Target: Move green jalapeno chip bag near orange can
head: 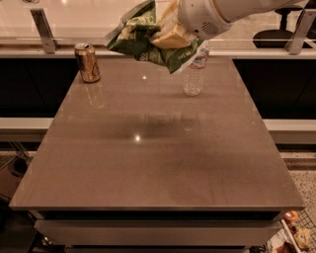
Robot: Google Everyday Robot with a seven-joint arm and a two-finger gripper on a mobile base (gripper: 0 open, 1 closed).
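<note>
We see the gripper (pixel 170 35) high above the far part of the table (pixel 158 163), near the top edge of the view, and its fingers are closed on the green jalapeno chip bag (pixel 140 34). The bag hangs in the air, not touching the table, crumpled and tilted, with its longer part reaching to the left of the gripper. The white arm (pixel 222 12) enters from the upper right. The orange can (pixel 87 62) stands upright at the far left corner of the table, to the left of the bag and lower in the view; the bag and the can are apart, with a clear gap between them. A clear water bottle (pixel 195 71) stands upright on the far side of the table, right of the middle, and the lower right end of the bag is in front of its top part. On the table surface, we notice a soft shadow near the middle and small light reflections.
</note>
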